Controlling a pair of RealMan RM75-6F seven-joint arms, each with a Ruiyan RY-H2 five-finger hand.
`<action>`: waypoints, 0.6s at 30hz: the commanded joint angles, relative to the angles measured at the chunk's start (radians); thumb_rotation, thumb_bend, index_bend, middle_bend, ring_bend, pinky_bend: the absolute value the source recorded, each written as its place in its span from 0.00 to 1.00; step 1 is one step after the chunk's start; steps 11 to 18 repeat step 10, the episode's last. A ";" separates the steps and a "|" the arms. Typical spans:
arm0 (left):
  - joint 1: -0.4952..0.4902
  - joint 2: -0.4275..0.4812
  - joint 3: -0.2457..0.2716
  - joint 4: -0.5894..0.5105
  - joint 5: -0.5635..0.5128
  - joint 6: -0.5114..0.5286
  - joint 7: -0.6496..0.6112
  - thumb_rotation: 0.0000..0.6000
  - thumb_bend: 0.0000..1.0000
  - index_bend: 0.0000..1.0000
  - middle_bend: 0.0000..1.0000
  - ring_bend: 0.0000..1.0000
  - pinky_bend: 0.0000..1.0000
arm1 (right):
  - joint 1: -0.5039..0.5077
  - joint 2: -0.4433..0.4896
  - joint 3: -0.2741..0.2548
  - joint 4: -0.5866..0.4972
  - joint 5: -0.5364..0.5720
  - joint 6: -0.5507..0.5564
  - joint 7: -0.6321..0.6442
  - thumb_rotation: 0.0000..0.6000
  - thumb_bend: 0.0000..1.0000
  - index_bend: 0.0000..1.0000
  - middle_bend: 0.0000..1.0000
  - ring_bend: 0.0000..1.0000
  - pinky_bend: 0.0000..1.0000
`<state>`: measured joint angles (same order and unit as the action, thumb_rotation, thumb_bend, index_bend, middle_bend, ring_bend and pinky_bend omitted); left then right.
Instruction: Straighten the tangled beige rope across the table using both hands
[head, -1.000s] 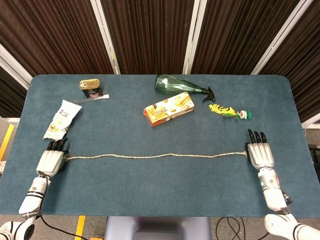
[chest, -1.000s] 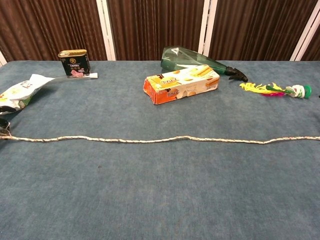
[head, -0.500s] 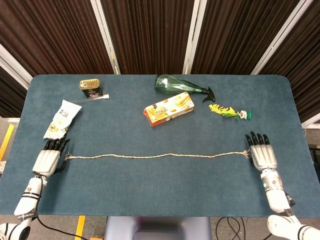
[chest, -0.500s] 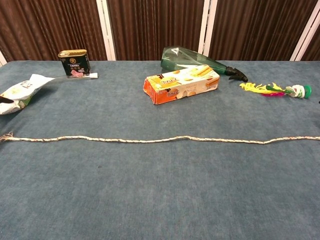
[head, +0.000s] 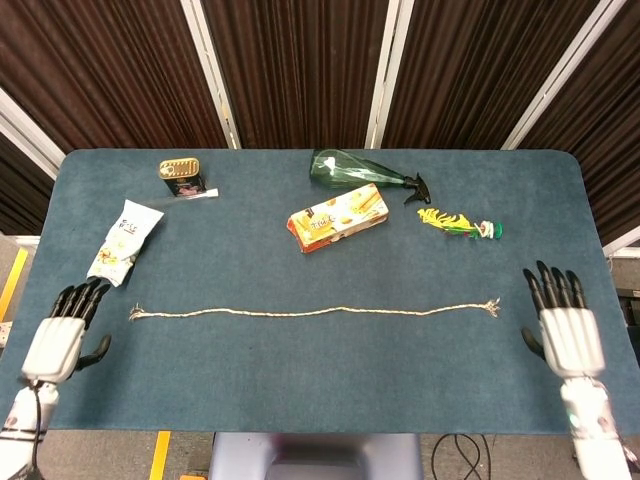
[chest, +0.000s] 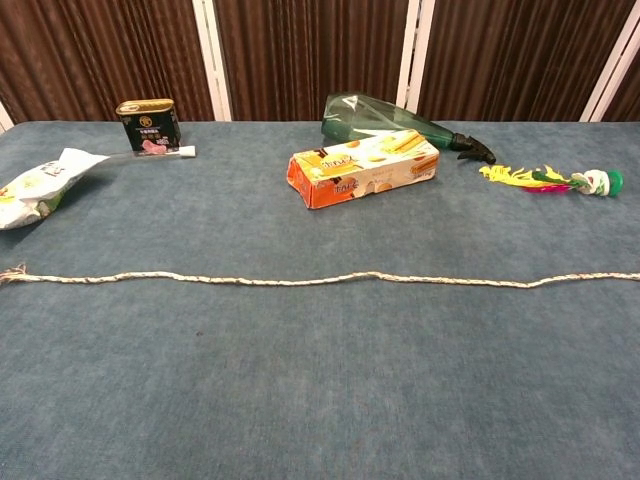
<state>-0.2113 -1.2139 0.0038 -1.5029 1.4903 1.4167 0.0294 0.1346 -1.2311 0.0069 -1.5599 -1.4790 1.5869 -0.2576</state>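
The beige rope (head: 315, 312) lies in one nearly straight line across the front of the table, from a frayed left end to a frayed right end; the chest view shows the rope (chest: 320, 279) the same way. My left hand (head: 62, 336) hovers open beyond the rope's left end, fingers spread, holding nothing. My right hand (head: 562, 320) is open too, off past the rope's right end and apart from it. Neither hand shows in the chest view.
Behind the rope lie a snack bag (head: 124, 239), a small tin (head: 181, 178), an orange biscuit box (head: 337, 217), a green spray bottle (head: 362, 171) on its side and a yellow feathered toy (head: 458, 224). The blue table (head: 320, 390) has bare cloth in front of the rope.
Both hands have let go of the rope ends and drawn outward and toward the table's front corners. The rope stays where it lay.
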 joint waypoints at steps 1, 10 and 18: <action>0.064 0.048 0.045 -0.079 0.078 0.091 0.086 1.00 0.42 0.00 0.00 0.00 0.02 | -0.091 0.049 -0.060 -0.017 -0.048 0.069 0.099 1.00 0.33 0.00 0.00 0.00 0.00; 0.082 0.025 0.009 -0.040 0.073 0.143 0.090 1.00 0.42 0.00 0.00 0.00 0.02 | -0.098 0.066 -0.038 -0.019 -0.050 0.061 0.130 1.00 0.33 0.00 0.00 0.00 0.00; 0.082 0.025 0.009 -0.040 0.073 0.143 0.090 1.00 0.42 0.00 0.00 0.00 0.02 | -0.098 0.066 -0.038 -0.019 -0.050 0.061 0.130 1.00 0.33 0.00 0.00 0.00 0.00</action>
